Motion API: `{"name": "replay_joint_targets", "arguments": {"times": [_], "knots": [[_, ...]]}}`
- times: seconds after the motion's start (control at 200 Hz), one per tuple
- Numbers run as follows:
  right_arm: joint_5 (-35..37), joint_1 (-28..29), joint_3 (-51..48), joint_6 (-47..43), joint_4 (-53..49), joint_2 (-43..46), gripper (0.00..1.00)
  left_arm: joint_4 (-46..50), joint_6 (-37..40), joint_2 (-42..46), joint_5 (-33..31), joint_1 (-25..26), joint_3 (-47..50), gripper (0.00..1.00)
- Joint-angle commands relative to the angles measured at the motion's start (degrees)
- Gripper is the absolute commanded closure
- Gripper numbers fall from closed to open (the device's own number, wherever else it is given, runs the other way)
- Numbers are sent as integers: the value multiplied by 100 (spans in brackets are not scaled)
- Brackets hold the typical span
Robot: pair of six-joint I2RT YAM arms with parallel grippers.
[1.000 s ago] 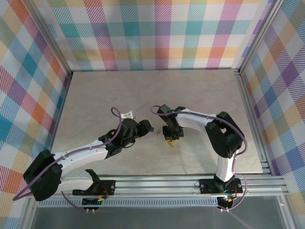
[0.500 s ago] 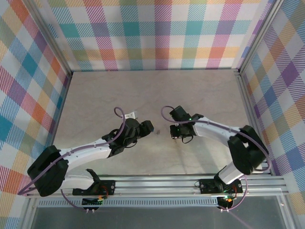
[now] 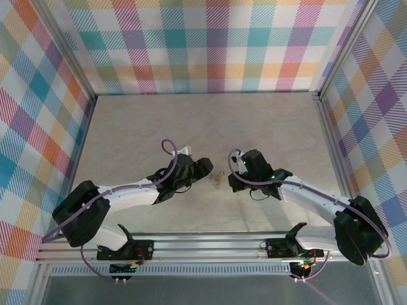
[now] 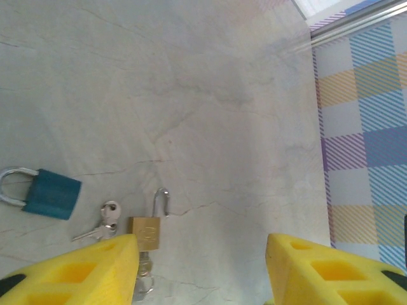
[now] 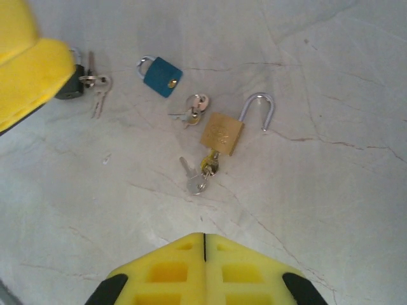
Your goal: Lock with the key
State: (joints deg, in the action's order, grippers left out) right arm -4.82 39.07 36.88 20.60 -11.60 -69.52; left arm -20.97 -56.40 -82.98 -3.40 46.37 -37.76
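At the bottom edge of the right wrist view, our right gripper [image 5: 204, 254] is clenched on nothing, its pads pressed together. Just beyond it, mid-frame, the brass padlock [image 5: 222, 132] lies flat with its key [image 5: 207, 164] seated in the cylinder and its shackle [image 5: 262, 107] swung open. Further to the upper left sit a blue padlock [image 5: 161, 76] and loose keys [image 5: 194, 111]. In the left wrist view our left gripper [image 4: 200, 257] is released and empty, with the brass body beside its left finger. We judge the best approach is to pin the body with the left, press the shackle home, then reopen the right to turn the key.
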Motion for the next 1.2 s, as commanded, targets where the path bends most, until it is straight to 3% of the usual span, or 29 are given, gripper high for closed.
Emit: {"name": "replay_joint_targets", "arguments": {"times": [0.0, 0.02, 0.125, 0.355, 0.535, 0.765, 1.195], "knots": [[56, 26, -60, -139, 283, 37, 100, -256, -120, -57, 93, 11, -167, 45], [119, 22, -16, -128, 229, -9, 100, -238, -82, 1, 16, 5, -135, 45], [157, 15, 467, 182, -261, -523, 66, 98, 105, 283, -219, -35, -108, 44], [563, 385, 1314, 974, -591, -1536, 42, 656, 459, 907, -644, -71, 74, 43], [919, 547, 2070, 1269, -1222, -2534, 35, 814, 489, 1255, -766, -69, 332, 43], [1342, 592, 2534, 1513, -1650, -3103, 34, 1194, 673, 1743, -960, -68, 453, 43], [1415, 602, 2837, 1615, -1751, -3783, 47, 1412, 780, 2057, -1109, -92, 585, 43]]}}
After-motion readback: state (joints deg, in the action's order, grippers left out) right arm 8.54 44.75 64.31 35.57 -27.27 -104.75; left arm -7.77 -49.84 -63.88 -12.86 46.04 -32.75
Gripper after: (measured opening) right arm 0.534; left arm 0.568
